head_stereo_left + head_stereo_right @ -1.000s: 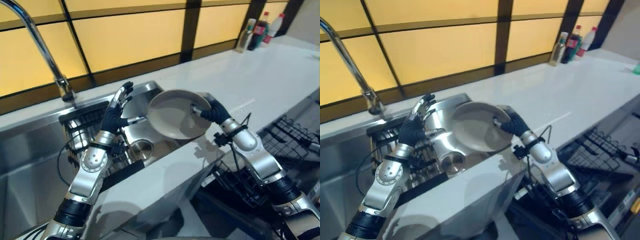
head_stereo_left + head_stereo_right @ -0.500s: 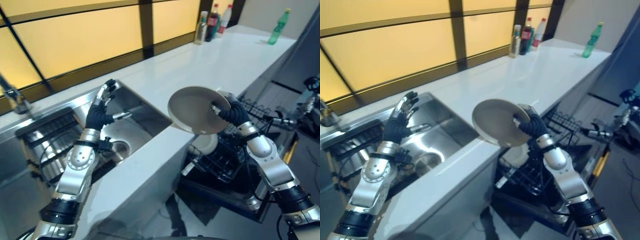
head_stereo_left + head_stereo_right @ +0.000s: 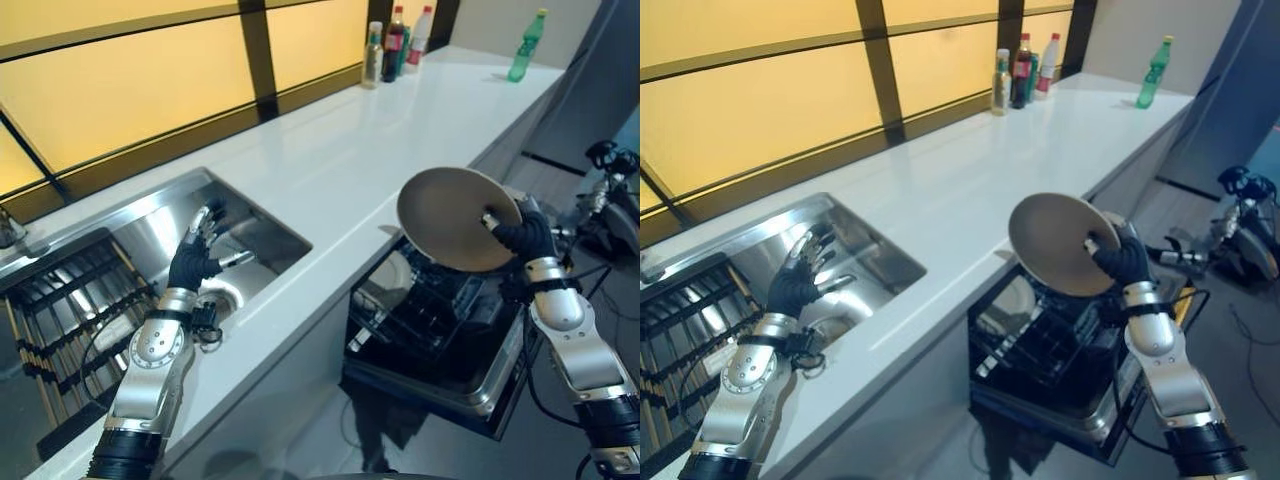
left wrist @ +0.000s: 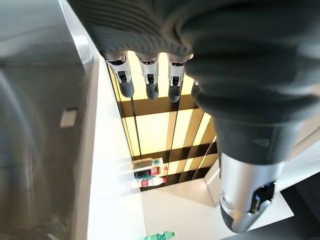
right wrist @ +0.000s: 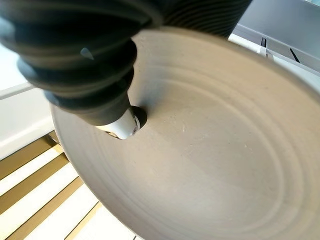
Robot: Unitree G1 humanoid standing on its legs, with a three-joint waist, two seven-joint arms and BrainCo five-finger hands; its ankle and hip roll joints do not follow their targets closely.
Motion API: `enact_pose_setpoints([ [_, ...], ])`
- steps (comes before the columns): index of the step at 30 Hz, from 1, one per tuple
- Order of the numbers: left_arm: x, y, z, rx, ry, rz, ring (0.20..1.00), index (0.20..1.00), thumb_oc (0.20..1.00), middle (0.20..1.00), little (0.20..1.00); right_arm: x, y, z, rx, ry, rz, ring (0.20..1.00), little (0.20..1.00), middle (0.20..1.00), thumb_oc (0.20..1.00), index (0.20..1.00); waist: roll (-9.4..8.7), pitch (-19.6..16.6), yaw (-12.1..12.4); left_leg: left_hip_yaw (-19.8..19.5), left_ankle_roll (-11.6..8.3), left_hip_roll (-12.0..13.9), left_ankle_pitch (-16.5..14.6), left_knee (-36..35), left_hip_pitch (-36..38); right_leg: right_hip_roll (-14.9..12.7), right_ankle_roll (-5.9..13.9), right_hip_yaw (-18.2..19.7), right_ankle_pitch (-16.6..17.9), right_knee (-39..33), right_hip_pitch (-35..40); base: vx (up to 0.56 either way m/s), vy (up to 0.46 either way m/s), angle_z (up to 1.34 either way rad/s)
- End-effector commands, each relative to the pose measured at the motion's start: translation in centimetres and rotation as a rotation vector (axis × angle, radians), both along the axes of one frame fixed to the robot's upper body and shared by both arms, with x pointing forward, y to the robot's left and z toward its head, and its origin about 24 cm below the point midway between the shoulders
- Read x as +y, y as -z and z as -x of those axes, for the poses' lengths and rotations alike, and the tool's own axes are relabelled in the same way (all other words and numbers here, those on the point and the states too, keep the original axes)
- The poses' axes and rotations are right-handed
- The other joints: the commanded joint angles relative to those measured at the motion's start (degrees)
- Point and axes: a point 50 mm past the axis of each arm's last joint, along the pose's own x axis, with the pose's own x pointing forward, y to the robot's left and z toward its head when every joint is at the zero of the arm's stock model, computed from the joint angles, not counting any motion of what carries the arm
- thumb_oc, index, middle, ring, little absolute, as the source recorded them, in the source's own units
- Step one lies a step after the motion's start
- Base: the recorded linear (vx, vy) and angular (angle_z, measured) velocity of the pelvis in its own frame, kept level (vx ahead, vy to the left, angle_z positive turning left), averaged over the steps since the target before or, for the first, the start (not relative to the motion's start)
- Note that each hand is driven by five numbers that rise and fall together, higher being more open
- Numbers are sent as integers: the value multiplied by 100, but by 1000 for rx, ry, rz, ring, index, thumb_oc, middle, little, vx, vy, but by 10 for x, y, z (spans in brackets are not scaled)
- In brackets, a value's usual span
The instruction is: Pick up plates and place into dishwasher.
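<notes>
The right robot hand (image 3: pixel 522 232) pinches the rim of a grey plate (image 3: pixel 455 217), thumb on its face, holding it tilted on edge above the open dishwasher (image 3: pixel 440 325) at 3 o'clock. The left robot hand (image 3: pixel 195 260), fingers straight and spread and holding nothing, hangs over the sink (image 3: pixel 250 235) at 9 o'clock. Bottles (image 3: pixel 395 45) stand on the white table (image 3: pixel 400 130) at 12 o'clock.
</notes>
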Motion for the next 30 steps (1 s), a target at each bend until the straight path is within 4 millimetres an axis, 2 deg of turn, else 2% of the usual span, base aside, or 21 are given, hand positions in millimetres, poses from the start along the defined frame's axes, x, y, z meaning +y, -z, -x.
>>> enact_pose_setpoints([
  [1,20,-11,6,-52,-42,-15,1000,1000,1000,1000,1000,-3,-15,5,-131,23,4,200,200,200,200,200,-245,-504,-23,-72,221,-265,-202,280,-531,-152,240,-132,-463,41,-16,-10,-1,12],
  [3,22,-11,6,-55,-55,-7,1000,1000,1000,1000,1000,-3,-16,5,-143,40,36,200,200,200,200,200,-244,-531,-30,-28,204,-267,-226,378,-559,-141,210,-154,-484,64,-10,-3,12,6],
  [6,24,-12,7,-65,-67,8,1000,1000,1000,1000,1000,-12,-20,6,-162,81,56,200,200,200,200,200,-304,-460,-52,153,151,-376,-400,1058,-815,-137,125,-197,-517,140,27,0,37,6],
  [7,22,-11,6,-66,-60,17,1000,1000,1000,1000,1000,-17,-20,8,-163,111,60,200,200,200,200,200,-320,-411,-69,296,141,-418,-448,1341,-980,-150,98,-237,-500,149,68,-10,87,22],
  [8,19,-11,4,-69,-37,23,1000,1000,1000,1000,1000,-26,-18,12,-161,154,60,200,200,200,200,200,-341,-337,-144,699,127,-379,-489,1584,-1136,-202,85,-372,-477,165,112,-14,113,47],
  [10,17,-11,2,-69,-14,16,1000,1000,1000,1000,1000,-33,-13,14,-159,199,60,200,200,200,200,200,-343,-289,-193,889,151,-300,-523,1616,-1169,-285,122,-524,-476,231,102,17,144,91],
  [12,23,-5,6,-53,-40,16,1000,1000,1000,1000,1000,-33,-6,13,-151,218,44,200,200,200,200,200,-285,-306,-191,717,269,-397,-463,1254,-968,-313,189,-441,-502,407,15,86,203,46],
  [14,29,-5,10,-48,-53,8,1000,1000,1000,1000,1000,-35,-3,16,-144,235,37,200,200,200,200,200,-230,-324,-257,822,415,-428,-415,995,-764,-355,251,-378,-653,860,-110,81,219,-6],
  [16,35,-13,14,-56,-57,-28,1000,1000,1000,1000,1000,-35,-4,22,-149,236,21,200,200,200,200,200,-212,-252,-365,805,617,-499,-382,817,-634,-345,351,-257,-667,1947,-576,37,199,-12],
  [17,37,-14,15,-54,-63,-38,1000,1000,1000,1000,1000,-36,-2,26,-150,237,6,200,200,200,200,200,-224,-168,-412,820,690,-534,-411,830,-596,-352,362,-226,-586,2561,-827,-2,120,-13],
  [19,39,-13,14,-54,-68,-42,1000,1000,1000,1000,1000,-35,2,28,-142,238,-4,200,200,200,200,200,-288,-37,-437,825,760,-619,-488,905,-548,-434,373,-166,-411,2972,-1083,9,-2,-6],
  [22,40,-15,16,-63,-61,-52,1000,1000,1000,1000,1000,-38,10,29,-130,266,-17,200,200,200,200,200,-355,42,-395,780,669,-630,-524,999,-546,-523,337,-142,-244,1815,-866,82,-168,-21],
  [24,45,-19,16,-65,-65,-63,1000,1000,1000,1000,1000,-42,10,31,-134,286,-27,200,200,200,200,200,-397,59,-388,754,641,-631,-639,1027,-547,-635,425,-66,125,1015,-836,111,-254,-18],
  [26,50,-21,15,-64,-79,-70,1000,1000,1000,1000,1000,-43,10,30,-128,287,-33,200,200,200,200,200,-390,77,-403,741,644,-573,-718,1022,-515,-685,497,-12,292,555,-922,147,-304,-6],
  [28,53,-22,15,-59,-87,-74,1000,1000,1000,1000,1000,-42,12,29,-111,285,-30,200,200,200,200,200,-399,115,-419,703,672,-523,-813,1081,-481,-718,550,68,381,577,-1041,177,-312,-1],
  [30,54,-17,18,-38,-94,-75,1000,1000,1000,1000,1000,-47,17,32,-82,288,-30,200,200,200,200,200,-447,94,-403,632,649,-439,-920,1300,-560,-690,594,120,205,469,-886,200,-365,9],
])
